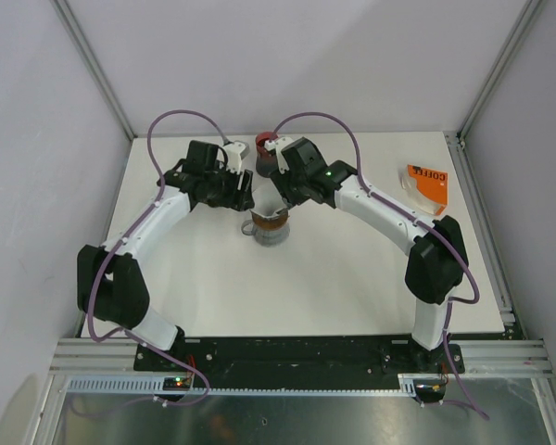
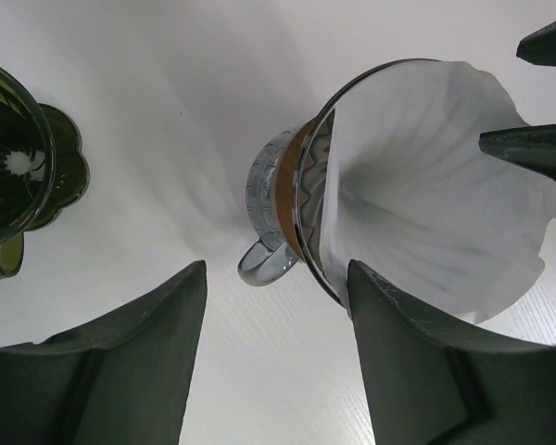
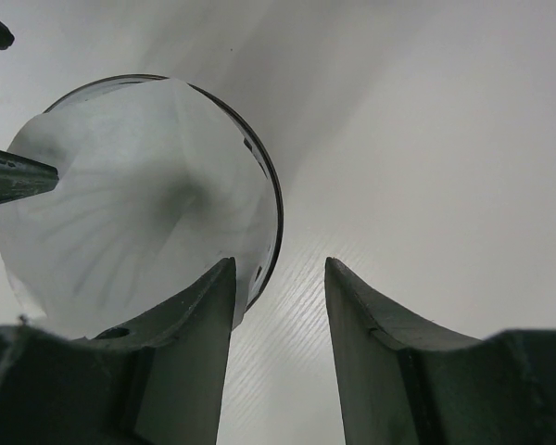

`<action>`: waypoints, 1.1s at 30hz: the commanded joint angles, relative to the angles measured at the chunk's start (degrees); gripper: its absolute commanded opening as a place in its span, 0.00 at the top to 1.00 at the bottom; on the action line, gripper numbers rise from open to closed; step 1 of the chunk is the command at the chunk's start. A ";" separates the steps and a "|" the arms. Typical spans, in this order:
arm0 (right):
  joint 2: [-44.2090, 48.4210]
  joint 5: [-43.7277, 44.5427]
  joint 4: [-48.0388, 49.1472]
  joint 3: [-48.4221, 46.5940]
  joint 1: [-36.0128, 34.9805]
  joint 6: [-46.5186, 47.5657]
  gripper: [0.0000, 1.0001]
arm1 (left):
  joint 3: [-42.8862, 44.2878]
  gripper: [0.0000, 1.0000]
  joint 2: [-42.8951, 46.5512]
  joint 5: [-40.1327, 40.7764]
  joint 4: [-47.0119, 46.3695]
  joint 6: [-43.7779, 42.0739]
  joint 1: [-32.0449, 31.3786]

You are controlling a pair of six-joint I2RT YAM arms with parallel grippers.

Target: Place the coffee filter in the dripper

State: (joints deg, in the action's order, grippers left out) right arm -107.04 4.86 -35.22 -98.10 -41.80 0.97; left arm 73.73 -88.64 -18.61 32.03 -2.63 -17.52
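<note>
The clear glass dripper (image 1: 268, 230) with a brown band stands mid-table, its handle (image 2: 259, 264) on the near side in the left wrist view. The white paper coffee filter (image 2: 426, 185) sits opened as a cone inside the dripper (image 2: 306, 176), its edge rising above the rim; it also shows as the filter (image 3: 130, 204) in the right wrist view. My left gripper (image 2: 278, 269) is open at the dripper's left side, the dripper's rim and handle showing between its fingers. At the dripper's right side my right gripper (image 3: 278, 264) is open too, its left finger (image 3: 195, 324) overlapping the filter's rim.
A dark green glass vessel (image 2: 18, 176) stands apart at the left of the left wrist view. Behind the dripper is a dark cup with a red top (image 1: 265, 148). An orange coffee bag (image 1: 426, 185) lies at the back right. The enclosure's walls surround the table.
</note>
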 commanded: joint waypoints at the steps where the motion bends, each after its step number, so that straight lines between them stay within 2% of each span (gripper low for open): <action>1: 0.17 -0.92 1.52 0.01 0.46 -0.80 0.52 | 2.01 0.33 -0.74 0.58 -1.07 -1.60 -0.25; 19: 5.08 -3.35 2.05 -2.05 0.43 -0.80 0.51 | 4.48 0.24 3.91 -1.82 -0.64 -2.05 -0.24; 33: 6.91 -4.24 1.34 -3.78 0.97 -0.80 0.50 | 6.64 0.22 4.25 -1.31 0.72 -2.81 -0.21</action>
State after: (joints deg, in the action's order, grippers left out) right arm -102.02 1.02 -35.03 -99.53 -41.28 0.80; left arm 77.21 -86.21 -19.68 32.62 -3.86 -17.52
